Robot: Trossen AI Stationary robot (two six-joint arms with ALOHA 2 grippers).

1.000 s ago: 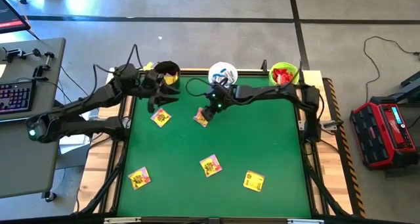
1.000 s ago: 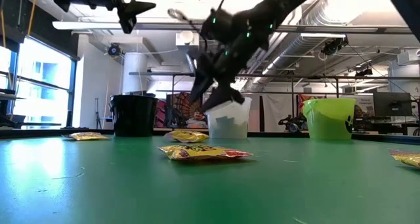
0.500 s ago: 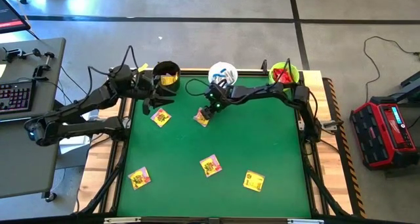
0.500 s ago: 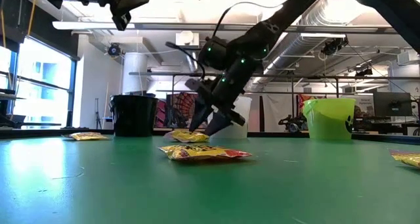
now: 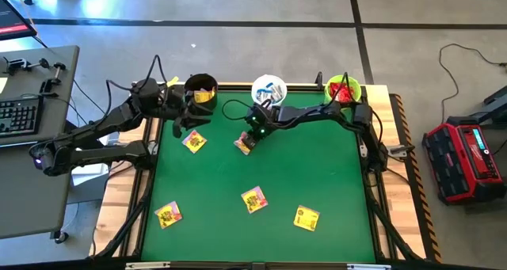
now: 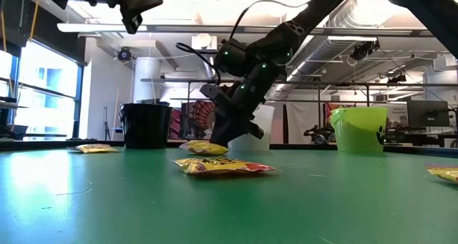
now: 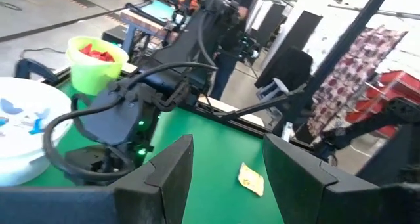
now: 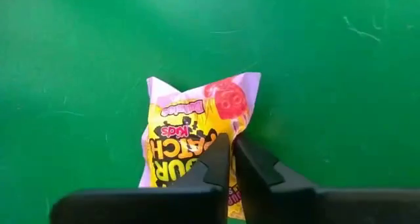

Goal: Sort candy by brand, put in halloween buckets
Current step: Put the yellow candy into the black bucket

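Observation:
My right gripper is down on a yellow candy packet that lies on the green table in front of the white bucket. It is shut on the packet. My left gripper hangs open in the air beside the black bucket, above another yellow packet. Yellow candy shows inside the black bucket, white-and-blue candy in the white one, and red candy in the lime green bucket. All three buckets stand along the table's far edge. My right gripper pinches the yellow packet by its side edge between its two fingertips. The fingers come from above, slanting down from the far right. The packet lies flat on the table.
Three more yellow packets lie on the mat, nearer the front: one at the left, one in the middle, one toward the right. A wooden frame borders the table.
My right gripper has come down from beside the white bucket onto the yellow packet with open fingers, then shut on it. The packet has stayed flat on the table.

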